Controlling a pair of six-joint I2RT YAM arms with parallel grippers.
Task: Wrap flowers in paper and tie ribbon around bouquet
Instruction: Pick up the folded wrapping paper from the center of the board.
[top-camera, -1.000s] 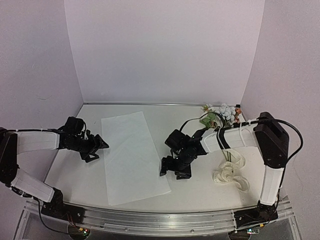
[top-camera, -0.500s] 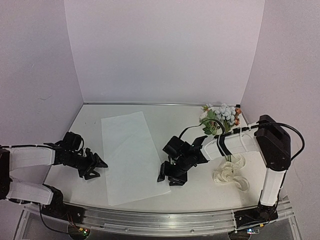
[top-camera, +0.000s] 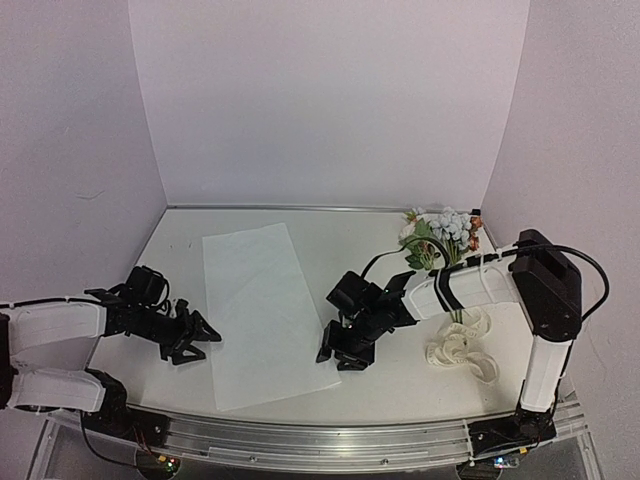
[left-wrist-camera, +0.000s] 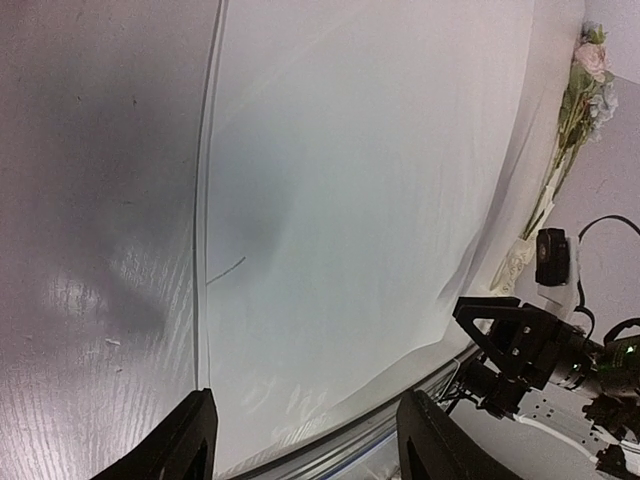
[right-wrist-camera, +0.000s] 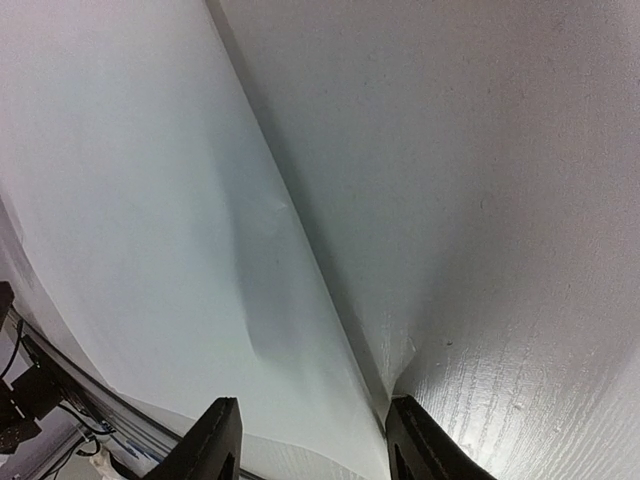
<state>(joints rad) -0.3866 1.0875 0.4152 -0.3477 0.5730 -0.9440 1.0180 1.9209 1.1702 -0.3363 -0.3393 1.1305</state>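
White paper (top-camera: 265, 310) lies flat, nothing on it; the flowers (top-camera: 445, 232) and ribbon (top-camera: 462, 345) sit well apart by the right wall. My left pincer (top-camera: 200, 347) and right pincer (top-camera: 337, 360) straddle its side edges, jaws apart, seemingly gripping nothing. All the wrapping and tying is yet to do.

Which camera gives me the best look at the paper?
Top external: the whole paper lies flat, all four edges visible. Left wrist shows its left edge and most of the surface; right wrist shows its right edge and much of the surface.

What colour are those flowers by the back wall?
The flowers are whitish with orange touches and green leaves; top view.
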